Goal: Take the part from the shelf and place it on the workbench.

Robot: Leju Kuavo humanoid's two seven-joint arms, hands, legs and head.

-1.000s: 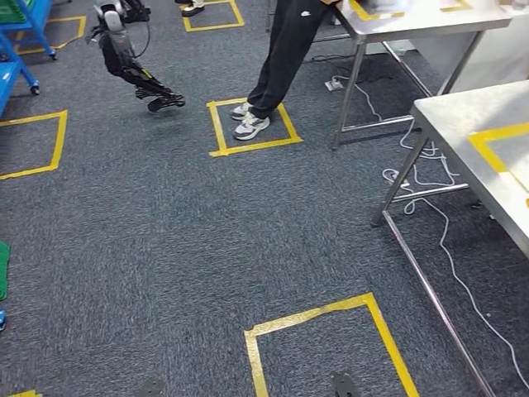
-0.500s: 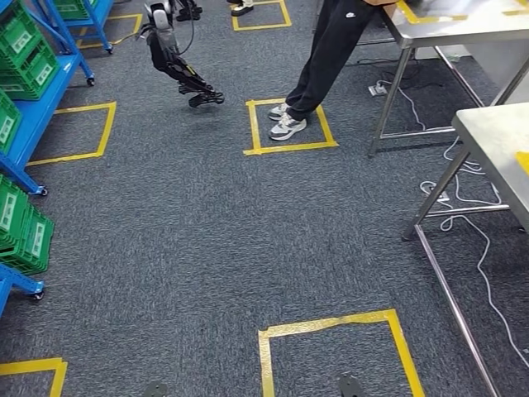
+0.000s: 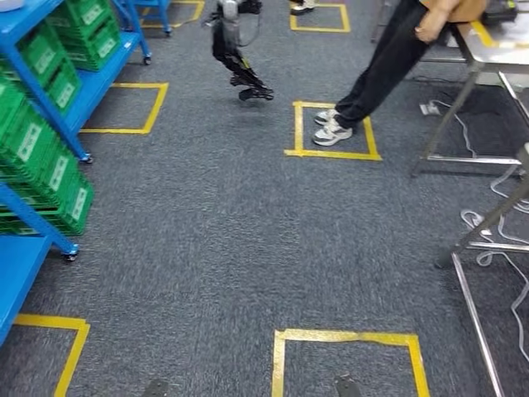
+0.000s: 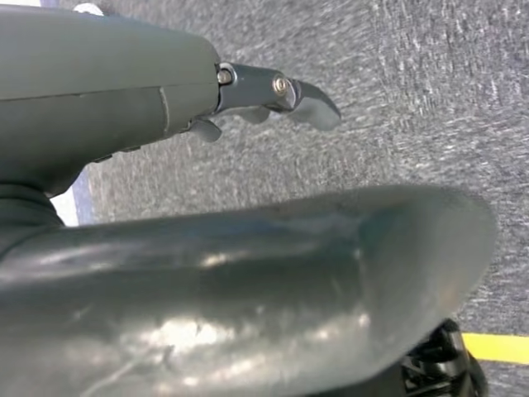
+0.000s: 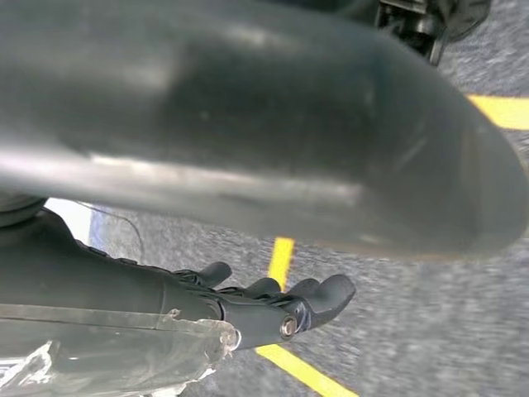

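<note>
I'm seeing my left hand (image 4: 187, 99) hanging over the grey carpet (image 3: 212, 240), fingers (image 4: 312, 103) stretched out straight and holding nothing. My right hand (image 5: 206, 310) is hanging the same way, fingers (image 5: 324, 298) extended and apart, nothing in it, above a yellow tape line (image 5: 281, 260). Ahead on my left, the blue shelf (image 3: 37, 99) is carrying rows of green bins (image 3: 44, 165); I can't tell which part is meant. A steel workbench (image 3: 493, 50) is standing at the far right, with a person (image 3: 387, 66) leaning against its edge.
</note>
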